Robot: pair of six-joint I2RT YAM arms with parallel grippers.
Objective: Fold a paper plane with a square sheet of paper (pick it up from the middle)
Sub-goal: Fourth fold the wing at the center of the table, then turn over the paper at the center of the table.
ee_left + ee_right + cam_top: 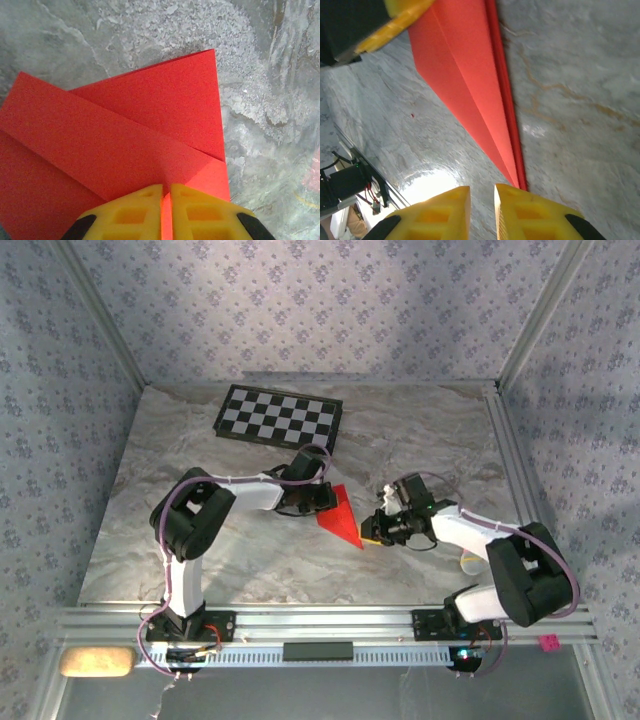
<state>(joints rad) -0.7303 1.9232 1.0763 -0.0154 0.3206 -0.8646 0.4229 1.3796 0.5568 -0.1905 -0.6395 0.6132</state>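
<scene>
Two arms reach in toward the middle of the grey marbled worktop, meeting over one piece of red paper. The paper is folded into a pointed, wedge-like shape with overlapping flaps and a crease line, and it lies between the two tools, nearer than the checkerboard at the far side and well apart from it. The left tool is at the paper's wide end. In the left wrist view its yellow fingers are nearly together with a thin red edge of the paper pinched between them, so the left tool is clamped on the paper. The right tool is at the narrow, pointed end. In the right wrist view its jaws stand narrowly apart, with bare worktop visible through the gap. The tip of the paper reaches the end of one finger of the right tool but does not enter the gap. Contact between that finger and the tip cannot be confirmed.
</scene>
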